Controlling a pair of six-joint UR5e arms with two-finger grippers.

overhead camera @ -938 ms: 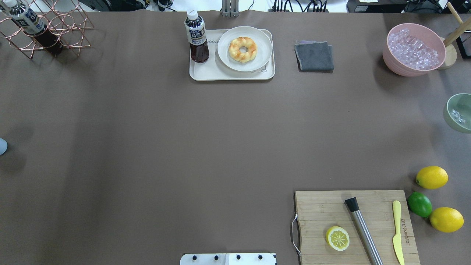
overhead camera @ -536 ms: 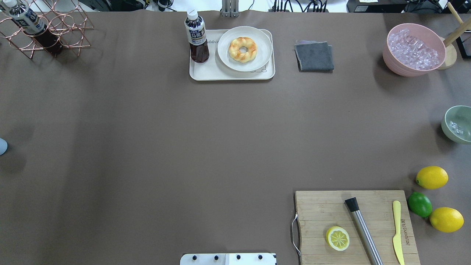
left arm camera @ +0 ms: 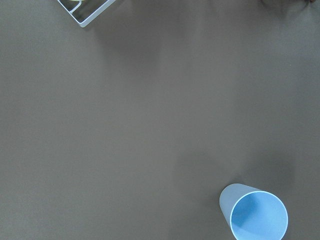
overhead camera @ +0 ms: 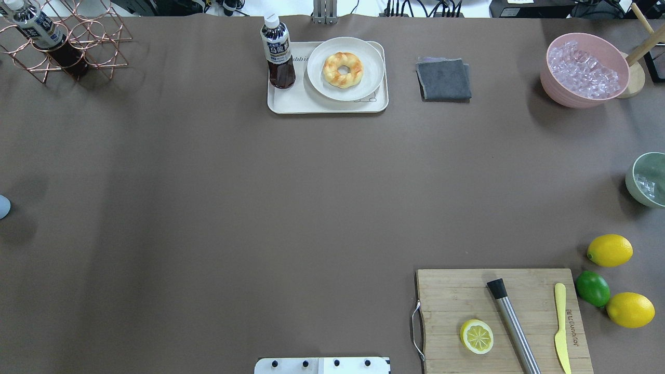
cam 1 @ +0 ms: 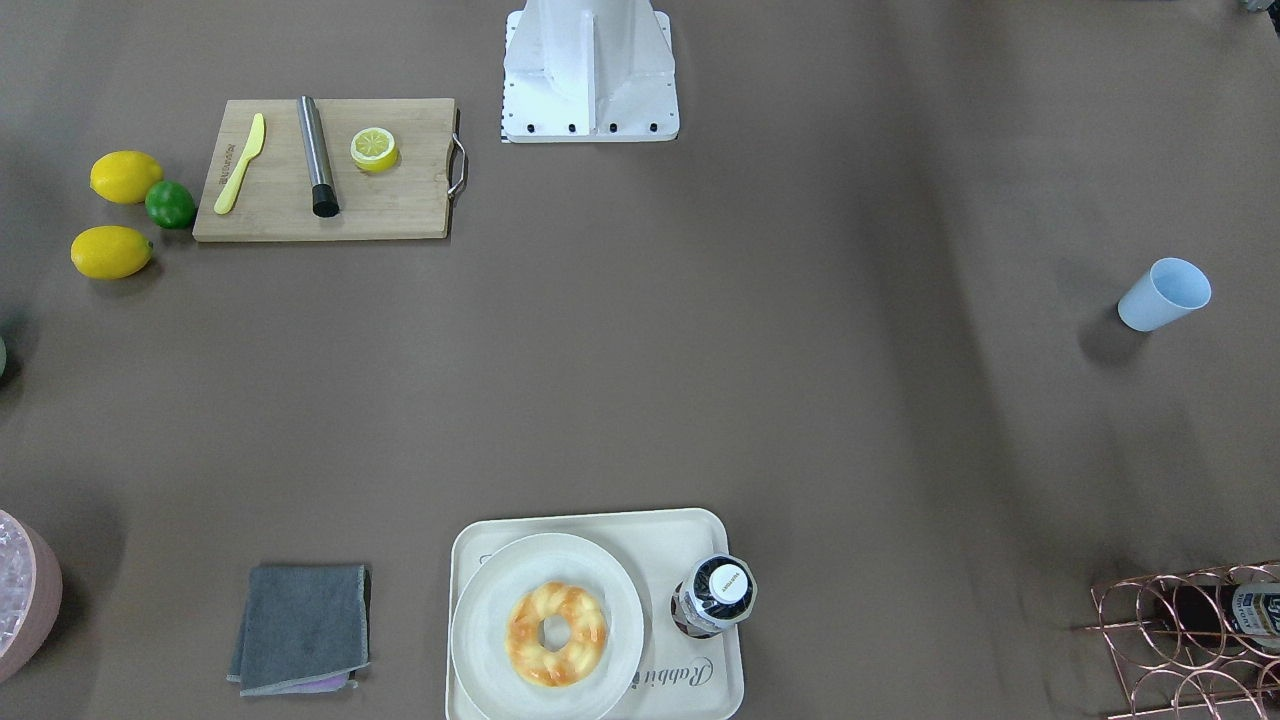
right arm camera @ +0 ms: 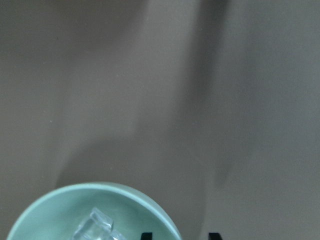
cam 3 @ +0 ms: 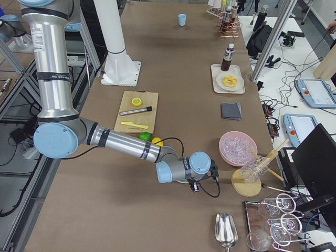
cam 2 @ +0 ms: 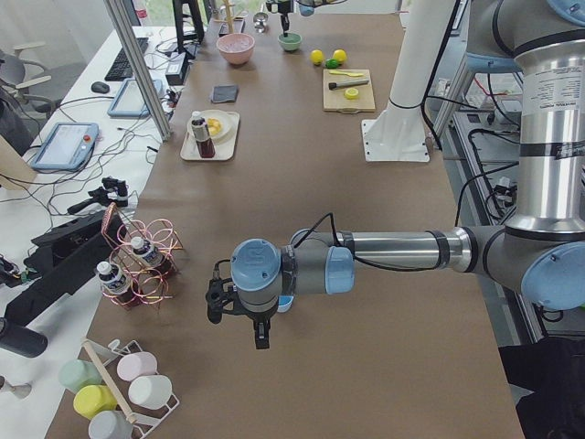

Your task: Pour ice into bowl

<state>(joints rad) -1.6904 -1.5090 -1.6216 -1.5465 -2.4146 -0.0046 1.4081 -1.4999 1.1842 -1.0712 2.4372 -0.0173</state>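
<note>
**Mia:** What just changed?

**Tom:** The round, pale mint-green bowl (overhead camera: pixel 629 182) moved. A moment ago it sat farther from the yellow lemon (overhead camera: pixel 609 250). Now it is nearer the lemon, at the right edge of the brown counter (overhead camera: pixel 311 208), and it has almost stopped.

**Mia:** Where is the ice?

**Tom:** The few small clear ice cubes (overhead camera: pixel 646 184) lie inside the bowl. So I think the pouring is about done, and the bowl is just being put in its place.

**Mia:** What moves it?

**Tom:** I think the right pincer (right arm camera: pixel 180 237) does. Its arm lies low and stretched out over the counter, and the wrist is bent so the pincer points down. Its two dark tips stand one on each side of the bowl's rim. I cannot tell if they squeeze the rim or not.

**Mia:** And the other one?

**Tom:** The left pincer (cam 2: pixel 262 334) hangs pointing down, above the light blue plastic cup (left arm camera: pixel 254 215). Its arm is stretched out flat too. I cannot tell if that pincer is apart or together.
</note>
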